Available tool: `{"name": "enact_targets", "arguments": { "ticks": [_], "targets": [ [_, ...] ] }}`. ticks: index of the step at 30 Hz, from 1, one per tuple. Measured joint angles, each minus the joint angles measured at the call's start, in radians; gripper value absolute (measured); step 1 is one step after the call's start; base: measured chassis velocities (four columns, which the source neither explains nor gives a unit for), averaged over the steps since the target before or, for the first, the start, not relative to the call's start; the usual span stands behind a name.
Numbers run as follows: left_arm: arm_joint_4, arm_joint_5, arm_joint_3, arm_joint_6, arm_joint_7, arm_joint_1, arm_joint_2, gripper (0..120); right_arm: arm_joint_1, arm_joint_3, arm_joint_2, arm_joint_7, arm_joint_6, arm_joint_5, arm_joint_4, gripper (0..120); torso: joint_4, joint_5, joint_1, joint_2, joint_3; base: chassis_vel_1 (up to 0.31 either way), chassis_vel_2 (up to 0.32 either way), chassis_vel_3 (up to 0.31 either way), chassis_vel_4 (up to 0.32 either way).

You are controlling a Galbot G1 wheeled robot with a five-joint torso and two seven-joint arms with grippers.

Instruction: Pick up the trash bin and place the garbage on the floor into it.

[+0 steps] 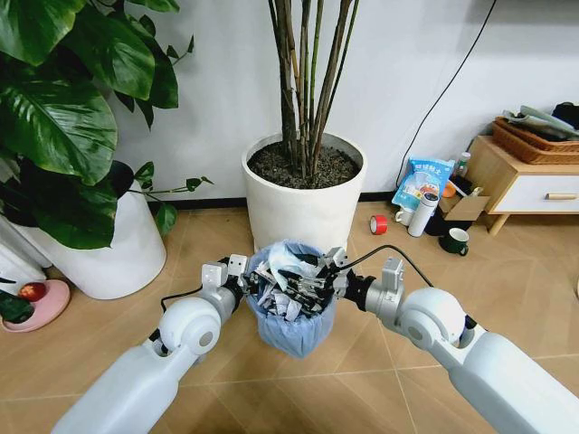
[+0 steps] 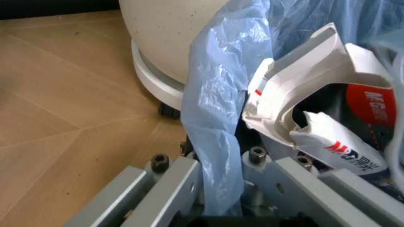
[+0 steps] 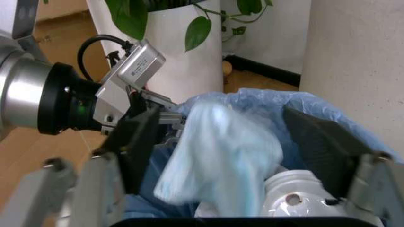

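Both arms reach forward; left gripper (image 1: 244, 282) jaws pinch trash bin (image 1: 291, 330) rim, right gripper (image 1: 318, 280) jaws wide above.

Head view taken from above, facing forward and down; whole trash bin (image 1: 291, 303) and floor (image 1: 208, 244) seen at middle range. Left wrist view set close against bin's bag rim (image 2: 218, 118), facing across it. Right wrist view aimed down into bin (image 3: 252, 109). Bin shared by all three.
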Motion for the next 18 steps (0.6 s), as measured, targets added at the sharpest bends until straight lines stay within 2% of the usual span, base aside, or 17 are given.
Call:
{"name": "enact_targets", "arguments": {
  "ticks": [2, 4, 7, 11, 14, 18],
  "targets": [
    [0.0, 0.0, 0.0, 0.0, 0.0, 0.0, 0.001, 0, 0.0, 0.0, 0.0, 0.0, 0.001, 0.0, -0.001, 80, 0.0, 0.0, 0.0, 0.0, 0.0, 0.0, 0.0, 0.0, 0.0],
    [-0.001, 0.0, -0.001, 0.0, 0.0, -0.001, 0.001, 0, 0.001, 0.003, 0.001, 0.002, 0.01, -0.005, -0.005, 91, 0.0, 0.0, 0.0, 0.0, 0.0, 0.0, 0.0, 0.0, 0.0],
    [-0.001, 0.0, -0.002, 0.0, 0.0, -0.002, 0.001, 0, -0.001, 0.015, 0.006, 0.012, 0.026, -0.01, -0.007, 98, 0.0, 0.0001, 0.0, 0.0, 0.0, 0.0, 0.0, 0.0, 0.0],
    [-0.002, 0.001, -0.009, -0.001, 0.0, 0.002, -0.001, 0, -0.029, 0.059, 0.017, 0.064, 0.031, -0.04, 0.021, 100, 0.0, 0.0, 0.0, 0.0, 0.0, 0.0, 0.0, 0.0, 0.0],
    [-0.011, 0.005, -0.028, -0.001, -0.002, 0.023, -0.001, 0, -0.117, 0.16, 0.028, 0.127, 0.03, -0.102, 0.079, 100, 0.0, -0.0001, 0.0, 0.0, 0.0, 0.0, 0.0, 0.0, 0.0],
    [-0.023, 0.02, -0.061, -0.002, 0.0, 0.053, 0.005, 0, -0.208, 0.233, 0.029, 0.189, 0.058, -0.151, 0.128, 100, -0.0003, 0.0, 0.0, 0.0, 0.0, 0.0, 0.0, 0.0, 0.0]
  ]
}}
